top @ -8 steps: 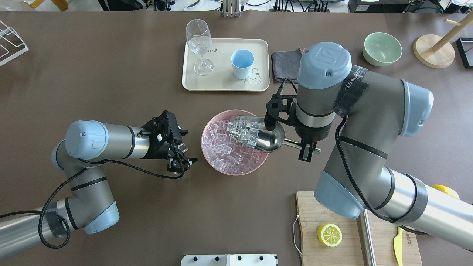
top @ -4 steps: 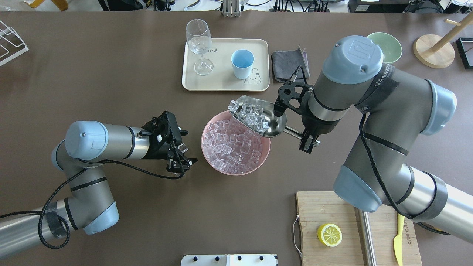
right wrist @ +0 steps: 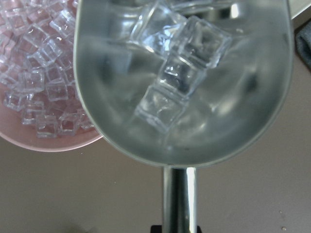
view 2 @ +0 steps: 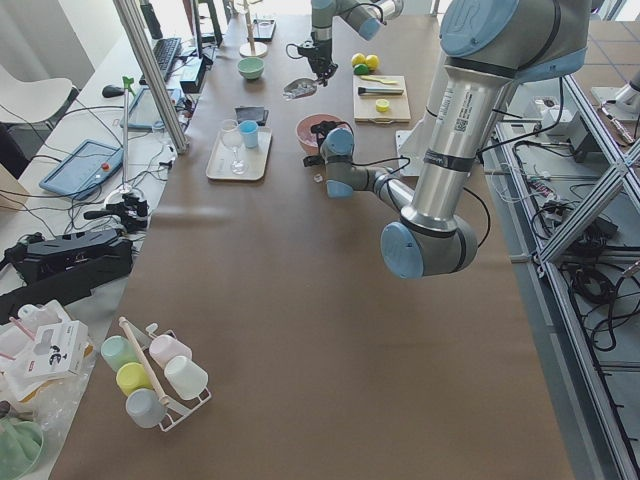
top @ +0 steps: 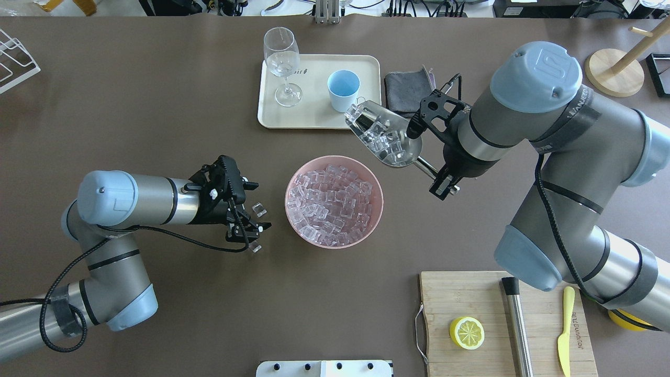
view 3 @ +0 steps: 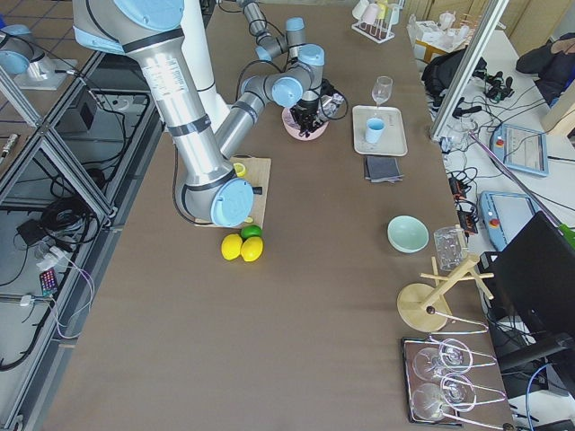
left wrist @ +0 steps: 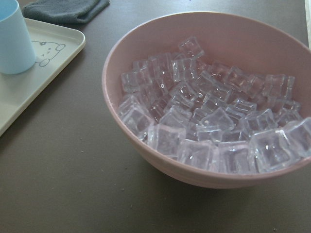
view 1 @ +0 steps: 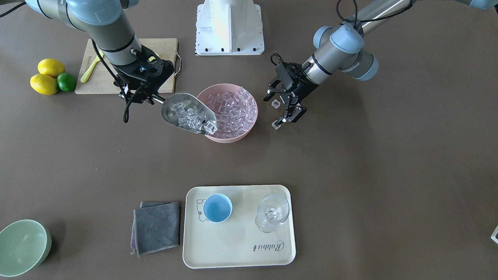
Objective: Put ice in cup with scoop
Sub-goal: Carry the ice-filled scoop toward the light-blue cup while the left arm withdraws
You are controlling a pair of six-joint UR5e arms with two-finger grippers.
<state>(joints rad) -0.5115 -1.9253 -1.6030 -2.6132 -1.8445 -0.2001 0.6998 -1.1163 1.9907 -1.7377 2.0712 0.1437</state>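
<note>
The left arm (top: 131, 201) is lying low, elbow bent, the left fingers (top: 246, 229) hanging released beside the pink bowl (top: 289, 207). Farther out, the right fingers (top: 441, 186) are clenching the scoop (top: 403, 154) by its handle, holding ice (top: 379, 137) aloft, seemingly just short of the cup (top: 344, 90).

A long table (view 2: 300, 330) with a matte brown top fills the middle of the room, under bright, even light that leaves only soft shadows on it. Along one long side of the table runs a white workbench (view 2: 60, 200) crowded with cables and screens, with a slanted aluminium post (view 2: 152, 75) at the table's edge and a pale chair (view 2: 35, 100) beyond. Along the table's other long side, a grey tiled floor (view 2: 600, 420) shows beneath aluminium framing (view 2: 585, 200).
</note>
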